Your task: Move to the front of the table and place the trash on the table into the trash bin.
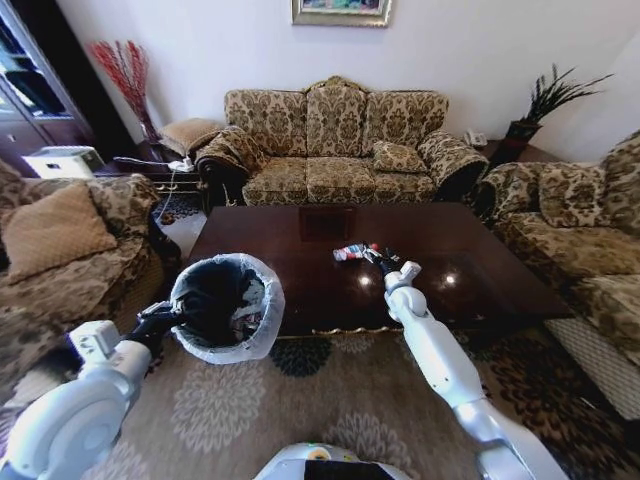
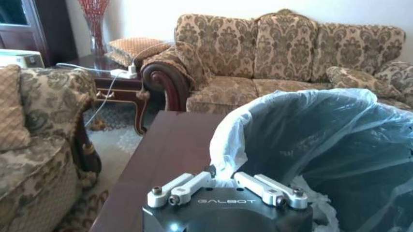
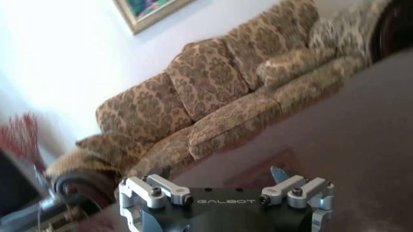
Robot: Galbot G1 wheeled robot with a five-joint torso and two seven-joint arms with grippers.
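Observation:
The trash [image 1: 350, 252], a crushed bottle with a red-blue label, lies mid-table on the dark glossy table [image 1: 490, 250]. My right gripper [image 1: 379, 259] reaches over the table right beside it. In the right wrist view this gripper [image 3: 221, 172] is open, with nothing between its fingers above the table top [image 3: 368, 116]. The trash bin [image 1: 226, 306], lined with a whitish bag, hangs off the table's front left corner. My left gripper [image 1: 163, 319] holds its rim. The left wrist view has that gripper [image 2: 223, 180] shut on the bag-covered rim of the bin [image 2: 322, 140].
A patterned sofa [image 1: 338, 150] stands behind the table, with armchairs on the left [image 1: 60, 250] and right [image 1: 590, 240]. A side table with cables [image 2: 119, 79] stands at the far left. Patterned carpet [image 1: 330, 400] lies in front of the table.

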